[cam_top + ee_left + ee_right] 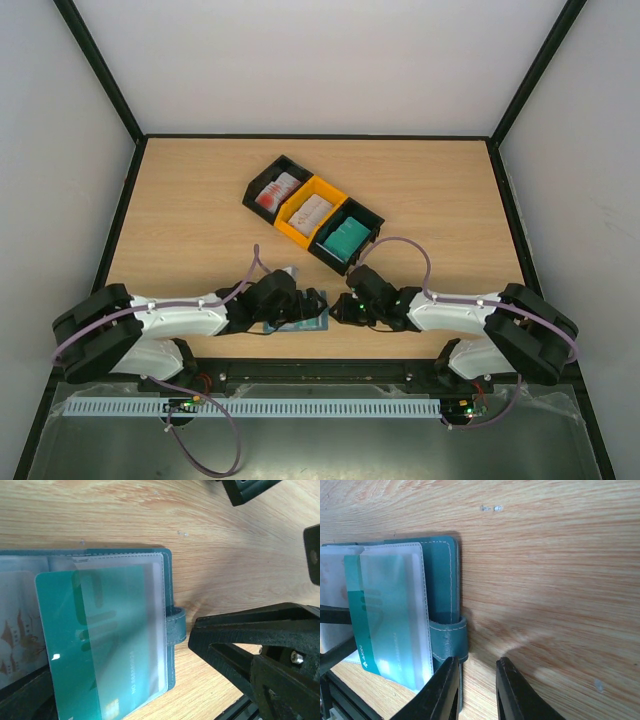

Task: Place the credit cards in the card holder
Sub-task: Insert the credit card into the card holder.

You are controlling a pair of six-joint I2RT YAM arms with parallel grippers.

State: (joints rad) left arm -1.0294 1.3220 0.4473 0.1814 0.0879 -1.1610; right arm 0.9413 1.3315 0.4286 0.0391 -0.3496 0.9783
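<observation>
Light wood table (180,220), white walls, black frame posts at the corners. Row of three bins runs diagonally at centre. L to R: black bin (265,178) w/ red-and-white cards (275,192), yellow bin (290,236) w/ whitish cards (312,212), second black bin (325,261) w/ green-teal stack (345,238). Card holder (300,322) lies open, flat on the table at lower centre, btwn the two grippers. A green-teal card (100,645) sits partly inside its clear sleeve (156,630), left side sticking out. Left gripper (308,306) is over the holder, jaws spread wide, holding nothing. Right gripper (477,661) is at the holder's clasp tab (449,637), jaws a narrow gap apart w/ bare wood btwn them.
</observation>
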